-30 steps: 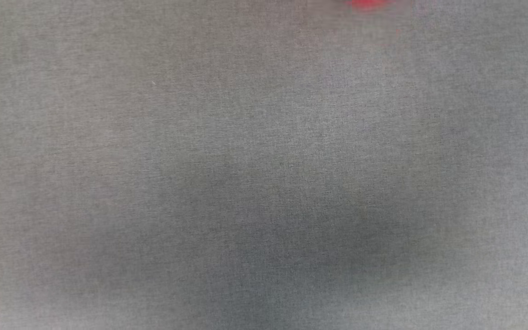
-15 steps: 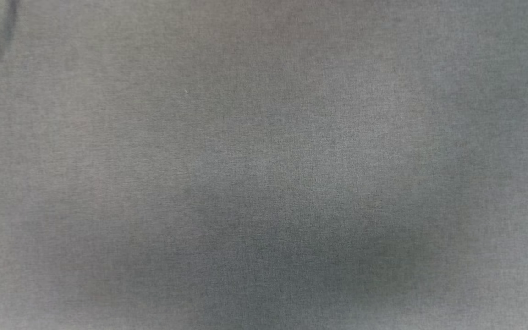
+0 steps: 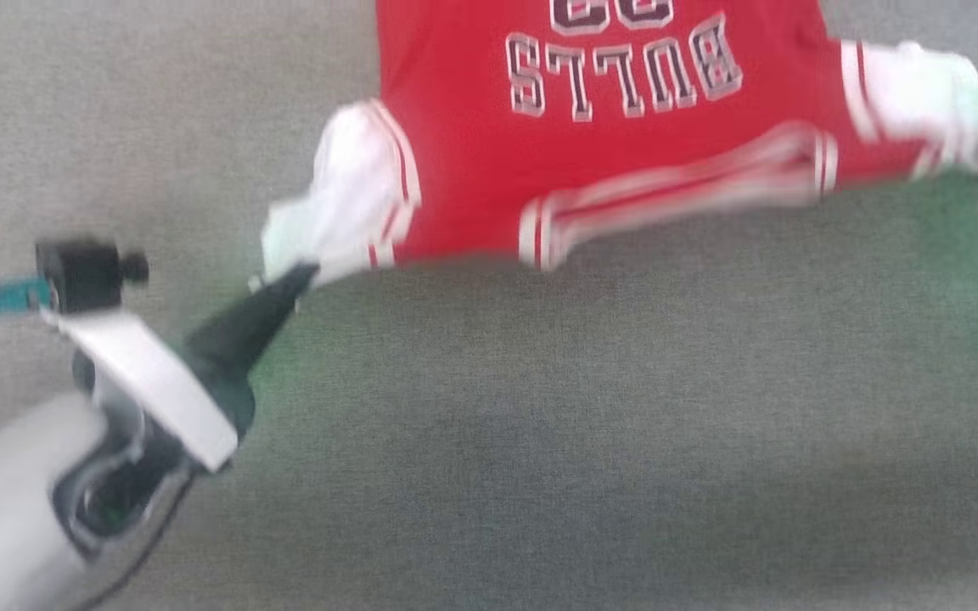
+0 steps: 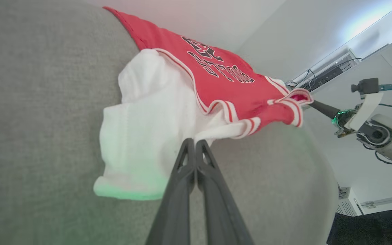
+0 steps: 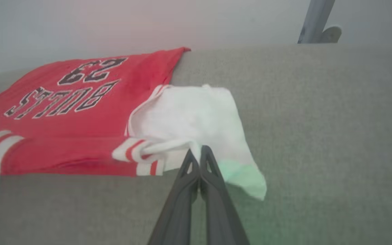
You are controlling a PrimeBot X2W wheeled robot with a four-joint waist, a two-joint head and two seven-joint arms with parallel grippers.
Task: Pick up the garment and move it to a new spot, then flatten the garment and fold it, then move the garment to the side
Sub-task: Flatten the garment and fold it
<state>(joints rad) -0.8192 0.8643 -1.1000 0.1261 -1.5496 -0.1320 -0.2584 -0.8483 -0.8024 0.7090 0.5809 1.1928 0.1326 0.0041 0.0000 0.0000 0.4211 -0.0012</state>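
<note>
Garment (image 3: pixel 591 170) check: the red Bulls jersey hangs pinched between both claws. The left gripper (image 4: pixel 195 141) has its fingers squeezed together on the shirt's edge, right where the striped trim (image 4: pixel 247 127) meets the white left sleeve (image 4: pixel 141 119). The right gripper (image 5: pixel 200 149) is clamped the same way on the matching spot by the right sleeve (image 5: pixel 196 115). From those two pinch points the shirt stretches away from the fingertips, chest lettering (image 3: pixel 625 72) face up. Its far part lies on the grey cloth surface (image 3: pixel 540 441), while the edge nearest the grippers looks slightly lifted.

What could go wrong, in my opinion:
- Both grips are tiny bites at the very edge, so a hard tug could slip the cloth out of one claw.
- If one arm pulls ahead of the other, the shirt probably ends up skewed.
- Both sleeves are bunched next to the fingertips and could get trapped underneath when it's laid flat.
- The trim band by the claws looks rolled over, and dragging on that grippy grey cloth might add wrinkles.

Count: one jersey, two sleeves, two grippers, one grey surface.
</note>
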